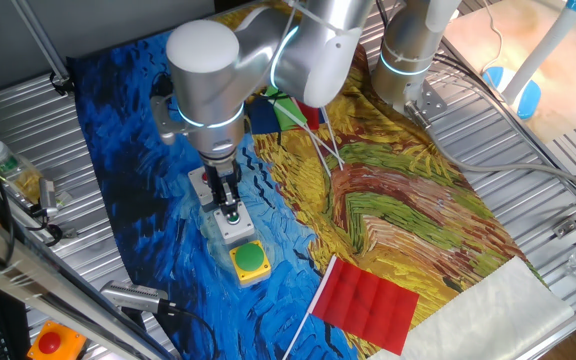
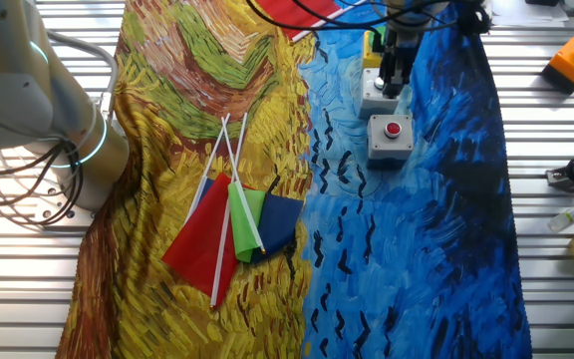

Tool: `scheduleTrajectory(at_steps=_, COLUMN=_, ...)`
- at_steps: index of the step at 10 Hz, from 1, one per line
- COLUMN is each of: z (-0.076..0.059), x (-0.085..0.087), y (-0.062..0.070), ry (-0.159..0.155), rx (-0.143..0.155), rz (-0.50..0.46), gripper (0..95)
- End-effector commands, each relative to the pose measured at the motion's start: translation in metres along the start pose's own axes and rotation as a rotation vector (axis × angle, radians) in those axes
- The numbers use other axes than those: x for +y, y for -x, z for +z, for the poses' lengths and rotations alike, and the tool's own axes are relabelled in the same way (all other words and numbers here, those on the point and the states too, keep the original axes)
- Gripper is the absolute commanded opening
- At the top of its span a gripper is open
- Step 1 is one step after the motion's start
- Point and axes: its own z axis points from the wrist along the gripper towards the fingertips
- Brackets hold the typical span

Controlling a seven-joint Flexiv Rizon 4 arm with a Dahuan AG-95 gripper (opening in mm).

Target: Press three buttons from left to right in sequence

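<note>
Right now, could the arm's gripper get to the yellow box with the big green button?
Probably yes: the gripper hangs over the middle grey box, and the yellow box sits right next to it, nothing on top.

From one fixed view I look down from high at the table's near end, fairly close. My other fixed view faces back from the opposite end, probably slightly farther off. Both share the painted cloth [image 1: 388, 200] [image 2: 267, 150] and button boxes [image 1: 236, 226] [image 2: 391, 137].
</note>
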Motion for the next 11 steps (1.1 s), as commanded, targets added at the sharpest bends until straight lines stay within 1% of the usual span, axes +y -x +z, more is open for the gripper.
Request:
scheduleTrajectory(at_steps=1, z=0.0002, x=-0.0008, y=-0.0004, ry=0.003, rx=0.002, rz=0.0, gripper=38.0)
scheduleTrajectory(at_steps=6, z=0.0057, x=-0.0023, y=0.0015, ry=0.009, rx=-0.001, rz=0.002, gripper=38.0)
scheduleTrajectory(at_steps=11, z=0.0081, x=-0.0027, y=0.0024, ry=0.015, rx=-0.004, rz=0.0, gripper=38.0)
